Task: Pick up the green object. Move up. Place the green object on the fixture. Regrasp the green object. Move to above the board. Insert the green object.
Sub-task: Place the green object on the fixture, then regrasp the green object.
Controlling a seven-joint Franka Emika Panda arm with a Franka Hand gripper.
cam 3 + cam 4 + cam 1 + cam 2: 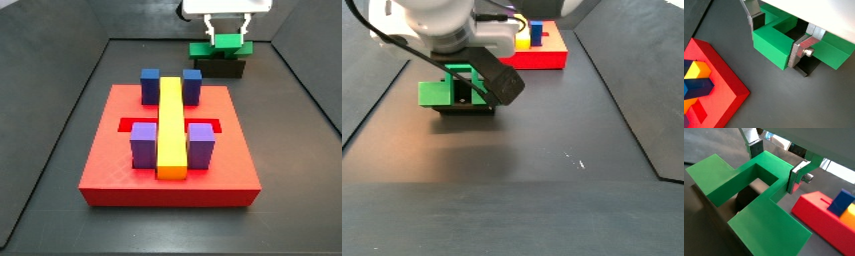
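Red board: the big flat red slab point(120, 170) lies in the middle of the dark floor in a side view. A red corner of it also shows in both wrist views point(721, 82) point(817, 215).

Blue blocks: two small dark blue blocks point(151, 82) stand at the far end of the red board, one on each side of the yellow bar.

Purple blocks: two purple blocks point(144, 143) stand nearer the front, also one on each side of the yellow bar.

Yellow bar: a long yellow bar point(171, 125) lies down the middle of the red board, between the blue and purple blocks.

Green object: the bright green blocky piece with a notch point(222, 46) is held just above the fixture, well apart from the red board. In a wrist view its notch is a deep square gap point(751, 178). Another wrist view shows its stepped shape point(774, 42). In a side view it hangs just above the dark block point(438, 94).

Fixture: the small dark grey-black block point(223, 66) stands on the floor under the green object, beyond the far end of the board.

Gripper: the white arm's gripper point(227, 28) hangs right over the green object. Its flat silver fingers point(806, 47) press on both sides of one part of the green object, so it is grasping it. The same grip shows in a wrist view point(777, 164).

Floor: the dark grey floor point(543, 150) is flat and plain.
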